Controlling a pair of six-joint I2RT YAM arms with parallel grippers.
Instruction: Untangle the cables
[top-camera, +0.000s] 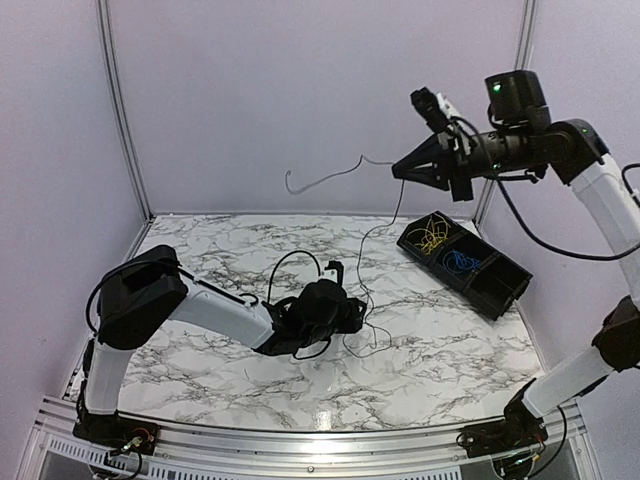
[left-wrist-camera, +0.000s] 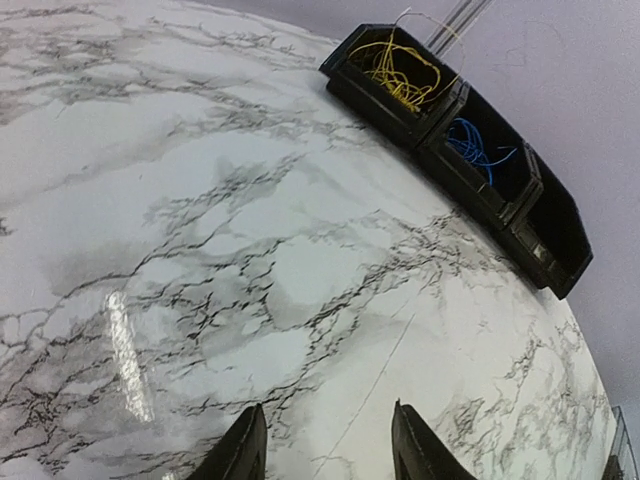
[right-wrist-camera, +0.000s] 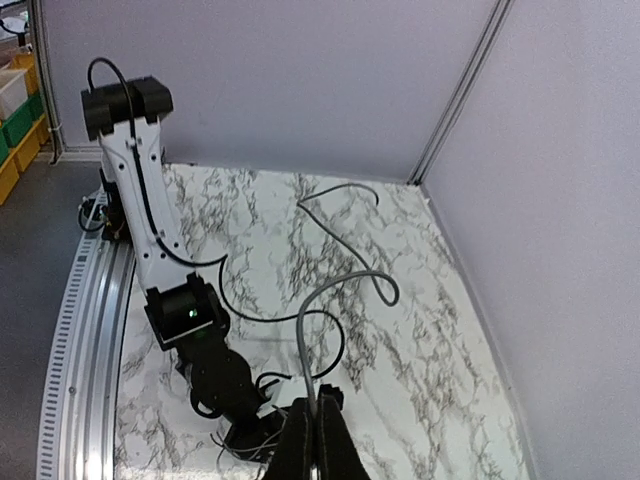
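Observation:
My right gripper (top-camera: 397, 172) hangs high over the back of the table, shut on a thin grey cable (top-camera: 322, 180). One end of this cable sticks out to the left in the air; the rest drops to a loose tangle (top-camera: 365, 335) on the marble. In the right wrist view the cable (right-wrist-camera: 335, 290) curls up from between the closed fingers (right-wrist-camera: 314, 412). My left gripper (top-camera: 352, 312) sits low beside the tangle. Its jaws (left-wrist-camera: 325, 440) are open, and only bare marble shows between them. Yellow cables (left-wrist-camera: 400, 70) and blue cables (left-wrist-camera: 475, 150) lie in a tray.
A black tray (top-camera: 510, 290) with three compartments stands at the back right, with yellow wires (top-camera: 432, 238) in one compartment and blue wires (top-camera: 460, 262) in the middle one. Pale walls close the back and sides. The left arm's own black cable (top-camera: 290, 262) loops above its wrist.

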